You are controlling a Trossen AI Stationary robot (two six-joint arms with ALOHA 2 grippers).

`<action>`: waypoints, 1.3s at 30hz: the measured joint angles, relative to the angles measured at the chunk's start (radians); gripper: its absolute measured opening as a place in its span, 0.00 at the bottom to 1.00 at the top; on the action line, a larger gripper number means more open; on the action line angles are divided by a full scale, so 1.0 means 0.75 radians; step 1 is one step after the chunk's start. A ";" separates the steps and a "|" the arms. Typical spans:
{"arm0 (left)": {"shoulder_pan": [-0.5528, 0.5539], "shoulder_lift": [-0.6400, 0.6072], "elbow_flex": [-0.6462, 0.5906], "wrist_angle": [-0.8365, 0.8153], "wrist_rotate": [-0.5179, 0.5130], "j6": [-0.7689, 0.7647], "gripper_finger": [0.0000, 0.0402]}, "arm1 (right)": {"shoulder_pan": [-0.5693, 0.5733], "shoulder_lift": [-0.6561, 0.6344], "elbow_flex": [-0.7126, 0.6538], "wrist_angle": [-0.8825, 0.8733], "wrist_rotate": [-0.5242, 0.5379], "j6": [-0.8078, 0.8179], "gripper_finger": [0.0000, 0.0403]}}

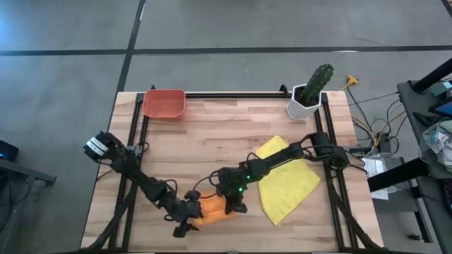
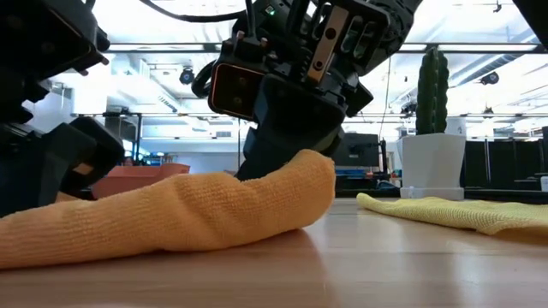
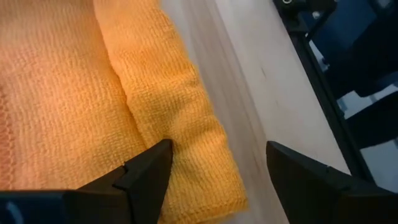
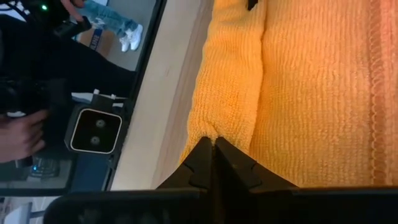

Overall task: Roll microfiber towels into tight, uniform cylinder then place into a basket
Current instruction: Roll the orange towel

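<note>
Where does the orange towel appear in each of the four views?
High view: orange towel at the near table edge, between both grippers.
Low view: rolled, lying across the left foreground.
Left wrist view: fills the left half.
Right wrist view: fills the right half.
Shared landmark: the yellow towel, seen in the high and low views only.
</note>
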 joint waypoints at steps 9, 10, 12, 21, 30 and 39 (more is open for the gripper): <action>-0.026 0.014 -0.001 -0.035 -0.008 -0.148 0.61 | -0.028 -0.026 -0.002 0.005 -0.015 0.010 0.02; -0.030 0.014 0.001 -0.052 -0.008 -0.166 0.61 | -0.029 -0.026 -0.003 0.005 -0.028 0.013 0.02; -0.038 0.014 0.002 -0.086 -0.022 -0.194 0.58 | -0.029 -0.026 -0.007 0.002 -0.029 0.021 0.02; -0.045 0.016 -0.009 -0.132 -0.082 -0.249 0.31 | -0.030 -0.028 -0.016 0.004 -0.055 0.065 0.02; -0.044 0.020 -0.013 -0.140 -0.101 -0.398 0.02 | -0.030 -0.030 -0.017 -0.004 -0.061 0.069 0.02; -0.036 0.023 -0.099 0.175 -0.087 -0.604 0.01 | -0.029 -0.076 -0.020 -0.020 -0.092 0.094 0.03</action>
